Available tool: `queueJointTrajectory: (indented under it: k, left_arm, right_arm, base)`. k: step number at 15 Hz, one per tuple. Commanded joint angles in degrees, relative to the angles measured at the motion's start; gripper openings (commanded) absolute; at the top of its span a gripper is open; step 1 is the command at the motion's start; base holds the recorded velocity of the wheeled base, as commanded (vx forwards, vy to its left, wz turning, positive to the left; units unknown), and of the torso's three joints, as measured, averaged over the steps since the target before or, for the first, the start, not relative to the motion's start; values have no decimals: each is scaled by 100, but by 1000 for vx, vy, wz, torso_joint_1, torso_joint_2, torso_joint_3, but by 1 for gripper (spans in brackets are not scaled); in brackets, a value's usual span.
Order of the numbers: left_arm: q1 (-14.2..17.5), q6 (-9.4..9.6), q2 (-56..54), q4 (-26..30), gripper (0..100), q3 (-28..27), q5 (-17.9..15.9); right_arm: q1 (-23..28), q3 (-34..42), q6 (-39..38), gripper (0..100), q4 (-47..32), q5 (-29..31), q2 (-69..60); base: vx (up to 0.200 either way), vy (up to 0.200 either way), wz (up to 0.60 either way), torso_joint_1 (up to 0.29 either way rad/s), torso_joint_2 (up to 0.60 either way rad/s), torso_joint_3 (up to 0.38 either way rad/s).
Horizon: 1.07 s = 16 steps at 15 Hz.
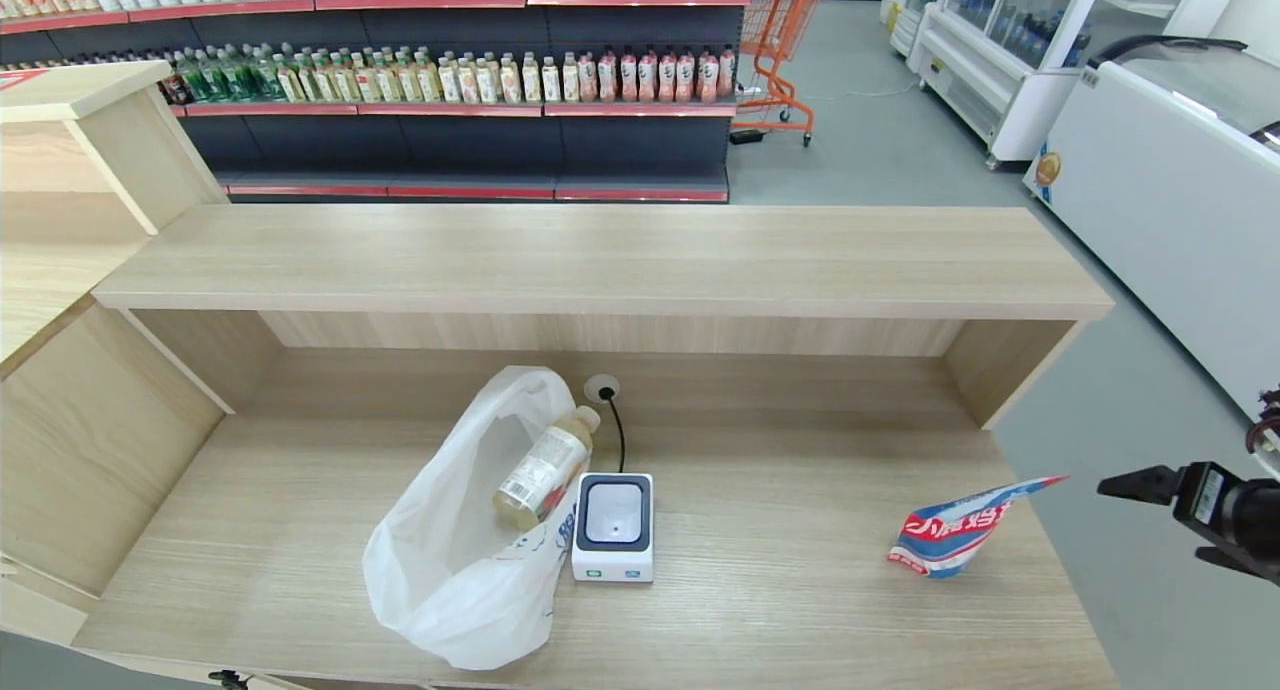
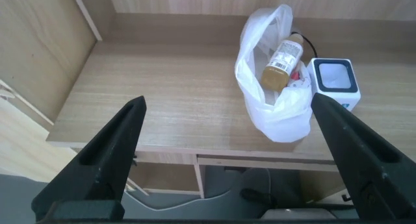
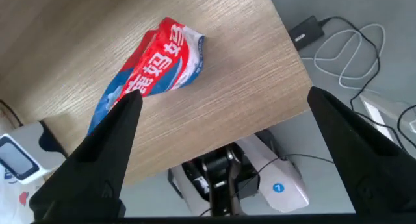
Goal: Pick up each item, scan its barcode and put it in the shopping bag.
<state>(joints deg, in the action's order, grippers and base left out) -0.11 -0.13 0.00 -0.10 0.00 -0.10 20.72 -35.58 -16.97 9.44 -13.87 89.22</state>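
Bottle [image 1: 545,467] sits tilted in the open mouth of the shopping bag [image 1: 440,590], cap toward the back wall. Bag lies on the counter [image 1: 780,610], its right side touching the scanner [image 1: 613,525]. Scanner cable [image 1: 618,435] runs back to a grommet [image 1: 601,387]. Red-white-blue snack pouch [image 1: 950,538] rests near the counter's right end, well apart from the scanner. Left gripper [image 2: 227,102]: jaws wide, empty, on the bag's left side, well apart from it. Right gripper [image 3: 224,97]: jaws wide, empty, off the counter's right end, near the pouch.
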Motion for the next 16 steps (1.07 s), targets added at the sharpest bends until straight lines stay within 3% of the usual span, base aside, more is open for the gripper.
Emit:
queueJointTrajectory:
  k: [1, 3, 7, 11, 12, 16]
  left_arm:
    - [2, -4, 0, 1, 100, 0, 1]
    - [-7, -4, 0, 1, 100, 0, 1]
    - [2, -4, 0, 1, 100, 0, 1]
    - [-7, -4, 0, 1, 100, 0, 1]
    - [-7, -4, 0, 1, 100, 0, 1]
    - [-7, -4, 0, 1, 100, 0, 1]
  right_arm:
    - [-561, -1, -298, 100, 489, 60, 517]
    - [-921, -10, -360, 100, 999, 684, 1150]
    - [-1615, 96, -738, 100, 1763, 1308, 2284]
    - [-2020, 131, -799, 100, 2994, 1440, 3163]
    - [-2099, 131, -799, 0, 3214, 1440, 3251]
    - [-2195, 183, -755, 0, 3302, 1712, 3426]
  base:
    - [0, 0, 0, 0, 0, 0]
    - [0, 0, 0, 0, 0, 0]
    - [0, 0, 0, 0, 0, 0]
    - [0, 0, 0, 0, 0, 0]
    - [0, 0, 0, 0, 0, 0]
    - [0, 0, 0, 0, 0, 0]
